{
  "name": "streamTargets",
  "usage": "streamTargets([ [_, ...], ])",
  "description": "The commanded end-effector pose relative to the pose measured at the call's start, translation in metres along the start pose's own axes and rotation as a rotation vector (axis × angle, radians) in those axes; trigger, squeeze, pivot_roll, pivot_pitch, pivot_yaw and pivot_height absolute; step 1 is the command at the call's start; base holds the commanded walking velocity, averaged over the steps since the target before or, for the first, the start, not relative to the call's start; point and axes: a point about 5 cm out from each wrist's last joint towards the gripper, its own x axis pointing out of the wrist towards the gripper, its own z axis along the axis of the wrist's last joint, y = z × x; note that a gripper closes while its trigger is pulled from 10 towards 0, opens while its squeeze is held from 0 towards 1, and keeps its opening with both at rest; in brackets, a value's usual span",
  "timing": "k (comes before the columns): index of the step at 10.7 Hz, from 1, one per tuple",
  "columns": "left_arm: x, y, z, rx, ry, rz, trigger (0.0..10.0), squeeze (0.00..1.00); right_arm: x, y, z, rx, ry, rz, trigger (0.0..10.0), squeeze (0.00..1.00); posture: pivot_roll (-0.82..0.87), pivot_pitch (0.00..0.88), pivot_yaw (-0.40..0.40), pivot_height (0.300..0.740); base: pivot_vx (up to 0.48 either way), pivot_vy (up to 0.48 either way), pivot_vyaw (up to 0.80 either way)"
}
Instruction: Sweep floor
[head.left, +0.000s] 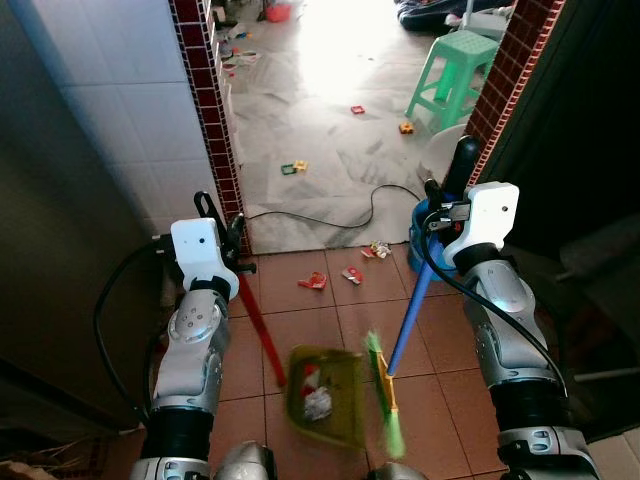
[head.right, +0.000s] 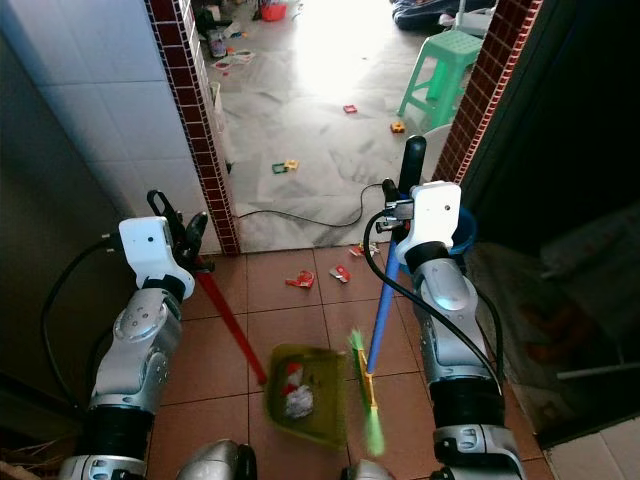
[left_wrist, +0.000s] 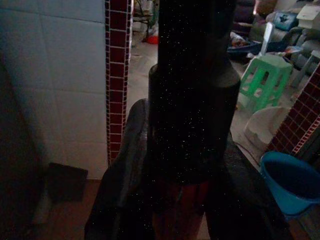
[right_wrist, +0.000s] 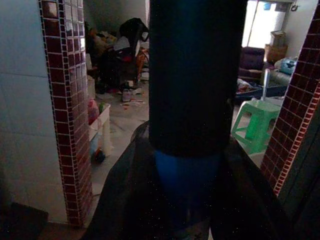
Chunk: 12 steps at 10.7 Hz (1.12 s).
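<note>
The broom (head.left: 405, 318) and dustpan (head.left: 325, 395) look light and stiff, best held high on their long handles so the heads reach the tiled floor (head.left: 320, 310). The right gripper (head.left: 447, 190) is clamped round the blue broom handle; the left gripper (head.left: 222, 228) pinches the dustpan's red handle (head.left: 258, 325). Scraps (head.left: 313, 281) lie just ahead.

Left hand (head.left: 222, 228) grips red-handled dustpan (head.left: 326, 396); right hand (head.left: 447, 190) grips blue-handled broom (head.left: 390, 395); scraps inside dustpan.
</note>
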Motion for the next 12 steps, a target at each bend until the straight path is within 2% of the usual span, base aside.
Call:
streamTargets([
  [1,0.004,-0.003,0.018,-0.003,-0.074,-0.019,10.0,0.00,0.006,-0.001,0.013,-0.011,-0.051,-0.007,10.0,0.00,-0.04,0.000,-0.006,0.740,0.000,0.000,0.00],
  [3,0.006,-0.006,0.030,-0.014,-0.113,-0.038,10.0,0.00,0.007,-0.005,0.012,-0.001,-0.044,-0.023,10.0,0.00,-0.04,0.000,-0.002,0.740,0.000,0.000,-0.29],
  [6,0.014,-0.012,0.064,-0.053,-0.214,-0.043,10.0,0.00,0.006,-0.008,0.012,-0.009,-0.039,-0.035,10.0,0.00,-0.04,0.000,0.000,0.740,0.000,0.000,-0.66],
  [8,0.014,-0.012,0.067,-0.050,-0.224,-0.047,10.0,0.00,0.006,-0.009,0.012,-0.017,-0.042,-0.044,10.0,0.00,-0.04,0.000,0.000,0.740,0.161,0.000,-0.80],
  [11,0.015,-0.014,0.077,-0.076,-0.253,-0.048,10.0,0.00,0.006,-0.013,0.011,-0.032,-0.035,-0.055,10.0,0.00,-0.04,0.000,-0.001,0.740,0.340,0.339,0.00],
  [12,0.016,-0.014,0.082,-0.083,-0.268,-0.048,10.0,0.00,0.006,-0.015,0.008,-0.064,-0.019,-0.072,10.0,0.00,-0.04,0.000,0.000,0.740,0.341,0.337,0.00],
])
